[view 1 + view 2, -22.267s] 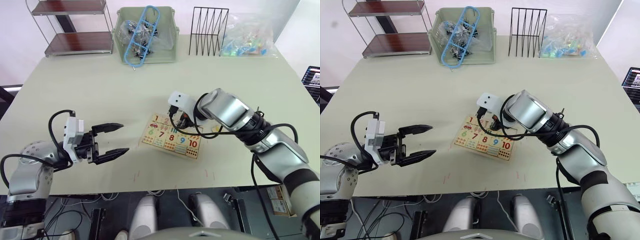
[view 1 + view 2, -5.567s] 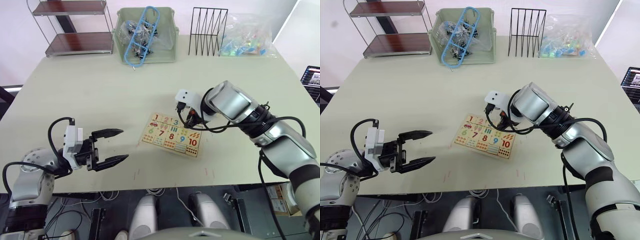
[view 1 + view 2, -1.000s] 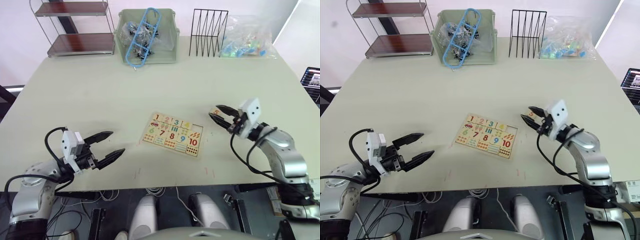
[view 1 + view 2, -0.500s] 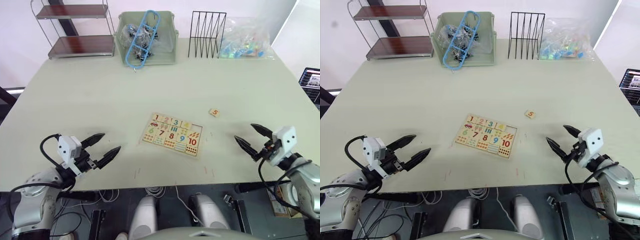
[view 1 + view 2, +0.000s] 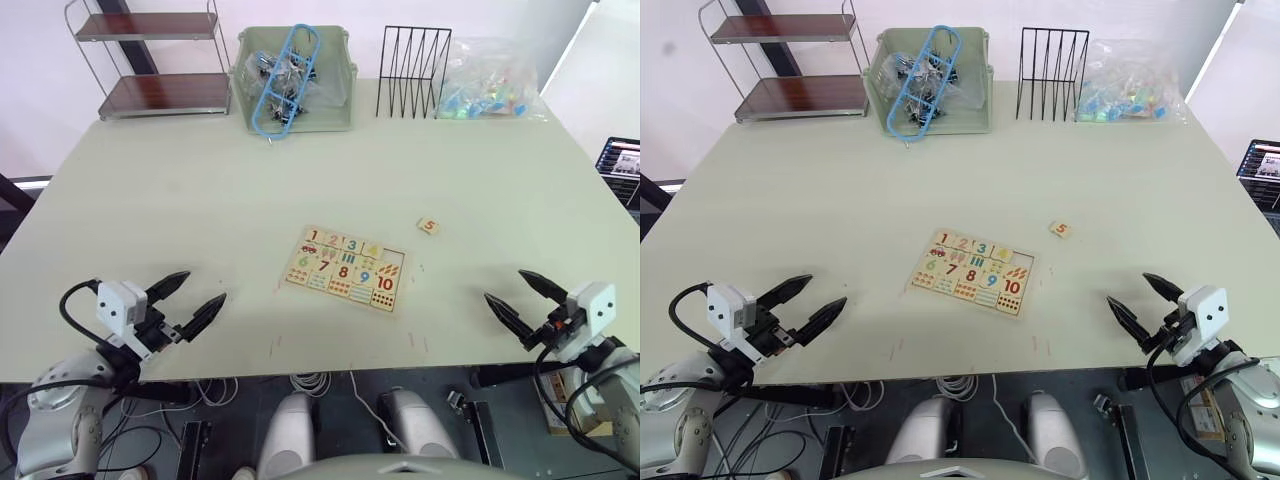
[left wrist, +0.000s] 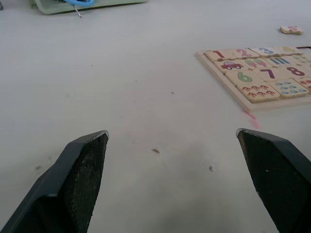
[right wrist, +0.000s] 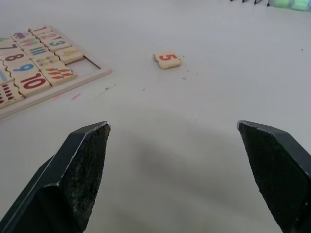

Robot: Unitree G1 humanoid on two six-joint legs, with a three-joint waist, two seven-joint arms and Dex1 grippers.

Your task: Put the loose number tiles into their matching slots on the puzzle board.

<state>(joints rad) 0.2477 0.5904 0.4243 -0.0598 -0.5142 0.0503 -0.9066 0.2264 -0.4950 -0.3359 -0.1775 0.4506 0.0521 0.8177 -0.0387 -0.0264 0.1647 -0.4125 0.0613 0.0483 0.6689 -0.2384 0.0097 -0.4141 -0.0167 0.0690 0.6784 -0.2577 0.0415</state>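
The puzzle board [image 5: 298, 283] lies flat in the middle of the table, with number tiles in nearly all its squares. One of the matching slots [image 7: 91, 68], at the board's far right corner, is a bare recess. A loose number tile printed with a red 5 [image 5: 429, 226] lies on the table to the right of the board, apart from it. My left gripper [image 5: 203, 287] hovers open and empty by the near left table edge. My right gripper [image 5: 505, 285] is open and empty by the near right edge, well short of the 5 tile [image 7: 167, 59].
Along the far edge stand a two-tier metal shelf [image 5: 150, 60], a green bin [image 5: 335, 105] with blue hangers, a black wire rack [image 5: 412, 70] and a plastic bag [image 5: 487, 85] of coloured pieces.
My right gripper was at the 5 tile a second ago; it has spread its fingers and drawn back to the near right edge. The tile stays on the table. The left gripper drew back slightly.
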